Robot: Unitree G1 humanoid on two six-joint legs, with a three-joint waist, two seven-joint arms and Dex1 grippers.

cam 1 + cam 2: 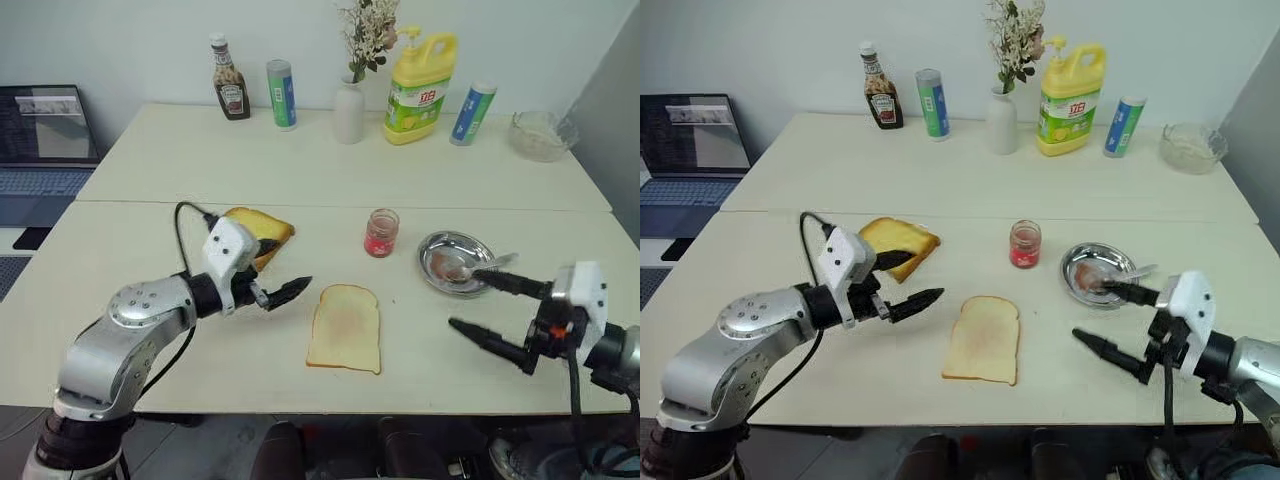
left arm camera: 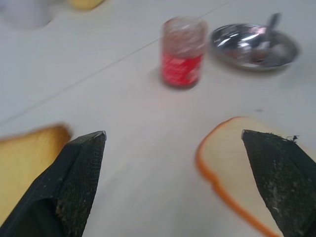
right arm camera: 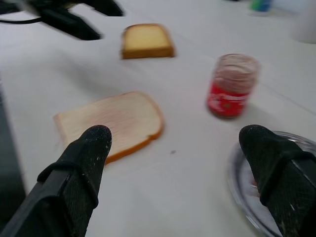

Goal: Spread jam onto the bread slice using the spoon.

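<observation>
On the table, the bread slice [image 1: 345,327] lies between both wide-open, empty hands; spoon [image 1: 482,266] in the dish [image 1: 440,250]

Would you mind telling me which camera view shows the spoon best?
The left eye view: the spoon lies in the round steel dish, bowl and handle both visible, handle over the rim. The right eye view shows it partly behind the right tool. The left wrist view shows its handle, blurred. In the right wrist view I can't make it out.
</observation>
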